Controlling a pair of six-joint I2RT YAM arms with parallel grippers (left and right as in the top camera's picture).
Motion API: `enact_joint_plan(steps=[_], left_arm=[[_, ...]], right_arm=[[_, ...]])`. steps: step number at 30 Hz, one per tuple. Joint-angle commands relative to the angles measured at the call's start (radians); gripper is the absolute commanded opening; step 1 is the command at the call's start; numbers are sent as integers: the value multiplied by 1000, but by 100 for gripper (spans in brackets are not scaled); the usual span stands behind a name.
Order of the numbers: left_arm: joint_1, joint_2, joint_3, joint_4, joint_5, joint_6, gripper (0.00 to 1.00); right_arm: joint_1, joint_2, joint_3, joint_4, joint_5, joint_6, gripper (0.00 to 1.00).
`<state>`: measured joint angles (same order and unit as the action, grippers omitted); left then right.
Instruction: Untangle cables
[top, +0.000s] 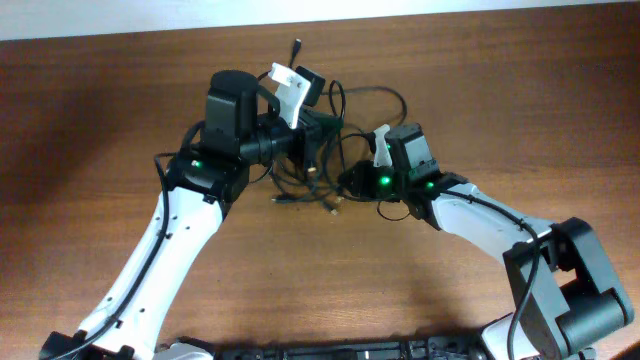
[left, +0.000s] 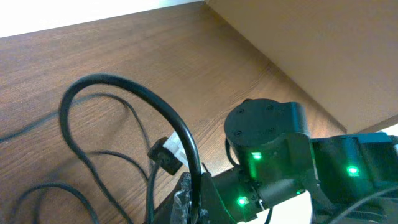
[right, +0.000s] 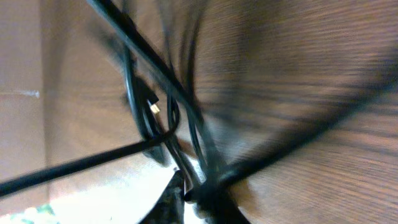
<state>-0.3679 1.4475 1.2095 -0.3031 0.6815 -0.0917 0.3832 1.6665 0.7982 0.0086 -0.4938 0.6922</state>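
The cables (top: 305, 185), knotted on the desk (top: 480, 100) at upper centre of the frame with strands pinched in left fingers (left: 184, 194) and right fingers (right: 205, 205), are best drawn apart slowly, lest knots be tightened.

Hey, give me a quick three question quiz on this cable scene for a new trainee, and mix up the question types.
1. True or false: the cables lie apart in straight, separate lines.
2. Where are the left gripper and right gripper? A: both at the tangle. B: both far from it. C: outside the overhead view.
3. Fill in: the cables are ____ in colour, on a brown wooden table.
Key: 1 false; 2 A; 3 black.
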Motion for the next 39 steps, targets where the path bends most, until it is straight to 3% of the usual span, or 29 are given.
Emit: enact_joint_plan(steps=[1, 4, 7, 9, 12, 14, 15, 16, 18, 20, 21, 23, 25, 28, 29, 32, 33, 35, 37, 38, 39], left_arm=[[134, -143, 11, 3, -37, -20, 0], [360, -268, 11, 4, -130, -21, 0], [484, -325, 11, 24, -157, -21, 0], [502, -324, 11, 10, -193, -34, 0], [448, -266, 10, -145, -189, -65, 0], [370, -193, 10, -222, -188, -65, 0], [341, -168, 10, -223, -179, -65, 0], [282, -124, 10, -200, -163, -65, 0], [239, -98, 10, -158, -163, -65, 0], [224, -95, 10, -110, -163, -106, 0], [224, -95, 10, -93, -167, -192, 0], [224, -93, 10, -94, -228, -366, 0], [224, -93, 10, -86, -241, -640, 0], [204, -93, 10, -87, -229, -795, 0], [179, -93, 10, -87, -230, -869, 0], [138, -94, 10, -87, -223, -900, 0], [126, -94, 10, -87, -222, -944, 0], [113, -94, 10, -88, -206, -963, 0], [113, -94, 10, -88, -179, -963, 0], [112, -94, 10, -88, -164, -963, 0], [112, -94, 10, -92, -163, -962, 0]], right_arm=[[-154, -17, 2, -154, 57, -76, 4], [-408, -62, 2, -414, 60, -307, 4], [-653, -63, 2, -546, 61, -386, 4], [-727, -64, 3, -596, 24, -406, 4], [-655, -67, 5, -599, -262, -532, 4], [-517, -69, 23, -587, -274, -532, 4], [-469, -69, 33, -583, -274, -531, 4], [-326, -69, 50, -539, -273, -531, 4], [-247, -69, 50, -513, -269, -530, 7], [-194, -73, 60, -552, -255, -527, 44], [-195, -98, 103, -630, -254, -546, 63], [-193, -199, 219, -775, -255, -688, 74], [-193, -305, 241, -713, -260, -823, 99], [-123, -283, 239, -531, -399, -823, 99], [-52, -261, 239, -431, -340, -825, 99], [108, -216, 239, -198, -58, -824, 99], [137, -204, 239, -166, 34, -823, 96], [160, -194, 239, -148, 148, -822, 66], [160, -193, 239, -138, 153, -815, 64], [160, -193, 239, -137, 159, -815, 45], [160, -194, 239, -130, 159, -806, 4]])
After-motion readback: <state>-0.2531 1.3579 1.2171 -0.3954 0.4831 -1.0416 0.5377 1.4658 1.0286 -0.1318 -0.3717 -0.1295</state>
